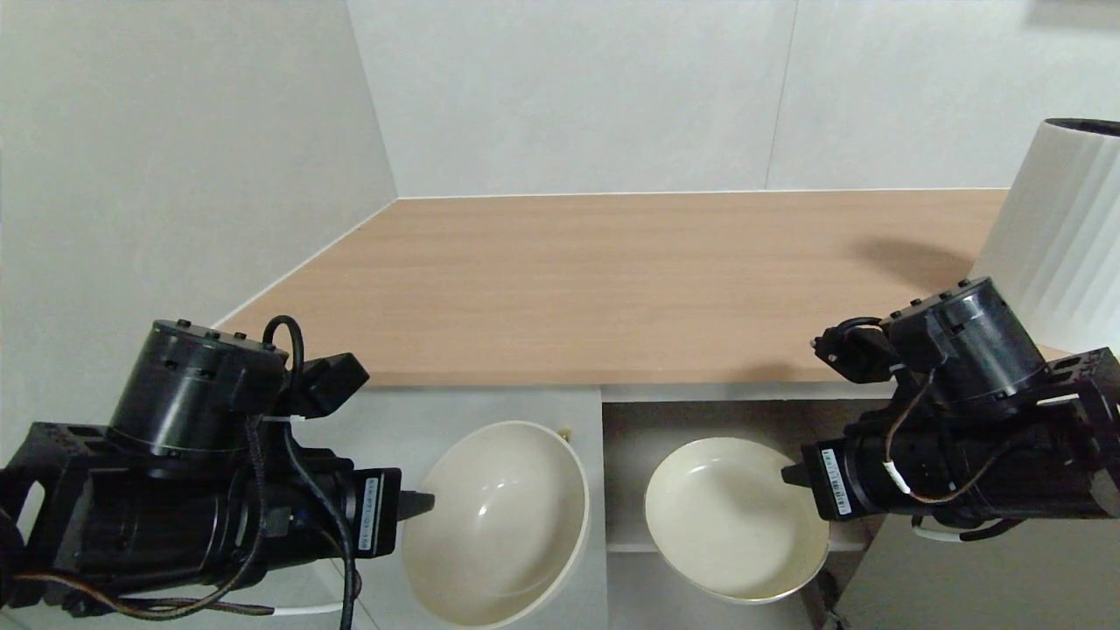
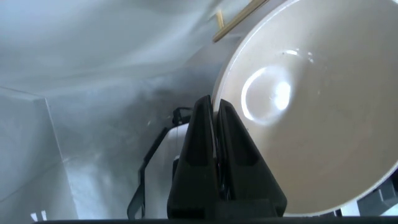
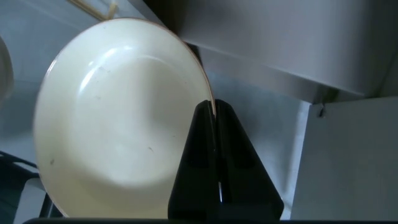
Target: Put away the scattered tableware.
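Observation:
Two cream bowls hang in front of the counter. My left gripper point(image 1: 420, 505) is shut on the rim of the deeper left bowl point(image 1: 503, 525), seen close in the left wrist view as the left bowl point(image 2: 311, 106) pinched by the left gripper point(image 2: 214, 115). My right gripper point(image 1: 792, 475) is shut on the rim of the shallower right bowl point(image 1: 731, 521); the right wrist view shows the right bowl point(image 3: 118, 112) clamped by the right gripper point(image 3: 213, 111).
A bare wooden countertop point(image 1: 630, 280) runs behind the bowls, meeting white walls. A tall white ribbed container point(image 1: 1063, 232) stands on its right end. Grey cabinet fronts point(image 1: 402, 420) and a darker opening point(image 1: 700, 420) lie below the counter edge.

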{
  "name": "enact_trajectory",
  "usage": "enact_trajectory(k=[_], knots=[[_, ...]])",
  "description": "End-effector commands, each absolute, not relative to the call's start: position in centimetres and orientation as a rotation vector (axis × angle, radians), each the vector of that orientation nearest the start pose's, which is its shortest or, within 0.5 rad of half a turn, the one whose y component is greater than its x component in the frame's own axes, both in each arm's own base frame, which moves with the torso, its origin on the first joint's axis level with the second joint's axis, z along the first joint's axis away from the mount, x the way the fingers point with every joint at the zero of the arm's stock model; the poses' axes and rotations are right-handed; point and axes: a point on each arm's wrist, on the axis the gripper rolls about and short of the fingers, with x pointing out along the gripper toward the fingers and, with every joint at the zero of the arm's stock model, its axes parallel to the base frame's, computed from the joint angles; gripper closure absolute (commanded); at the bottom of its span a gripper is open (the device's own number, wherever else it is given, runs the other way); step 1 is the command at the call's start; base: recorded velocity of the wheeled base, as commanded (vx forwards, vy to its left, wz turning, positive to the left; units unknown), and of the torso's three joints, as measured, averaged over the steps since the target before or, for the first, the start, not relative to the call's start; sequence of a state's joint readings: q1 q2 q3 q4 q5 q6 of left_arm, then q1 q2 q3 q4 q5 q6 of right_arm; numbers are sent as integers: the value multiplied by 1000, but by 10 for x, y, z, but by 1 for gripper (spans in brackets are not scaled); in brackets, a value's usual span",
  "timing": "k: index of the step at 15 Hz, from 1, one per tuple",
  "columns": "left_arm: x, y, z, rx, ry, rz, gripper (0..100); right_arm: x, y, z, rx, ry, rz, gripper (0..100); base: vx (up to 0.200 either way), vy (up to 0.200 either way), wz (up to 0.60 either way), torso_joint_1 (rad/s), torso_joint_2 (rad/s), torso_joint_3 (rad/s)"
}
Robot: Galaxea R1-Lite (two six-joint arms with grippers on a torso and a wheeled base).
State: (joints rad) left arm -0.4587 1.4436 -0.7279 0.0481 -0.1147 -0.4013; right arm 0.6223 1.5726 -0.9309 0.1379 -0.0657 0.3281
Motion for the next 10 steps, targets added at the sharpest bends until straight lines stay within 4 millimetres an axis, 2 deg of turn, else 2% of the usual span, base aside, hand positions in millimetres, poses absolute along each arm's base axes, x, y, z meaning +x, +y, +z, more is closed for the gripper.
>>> enact_trajectory(k=[1, 8, 10], knots=[[194, -99, 168, -239, 862, -381, 100, 212, 150, 182, 36, 823, 397, 100, 0, 0, 0, -159, 456, 295], [194, -100, 167, -234, 868, -387, 100, 212, 151, 181, 35, 828, 397, 100, 0, 0, 0, -124, 445, 314], [194, -100, 167, -234, 869, -387, 100, 212, 151, 181, 35, 828, 397, 100, 0, 0, 0, -37, 178, 137]])
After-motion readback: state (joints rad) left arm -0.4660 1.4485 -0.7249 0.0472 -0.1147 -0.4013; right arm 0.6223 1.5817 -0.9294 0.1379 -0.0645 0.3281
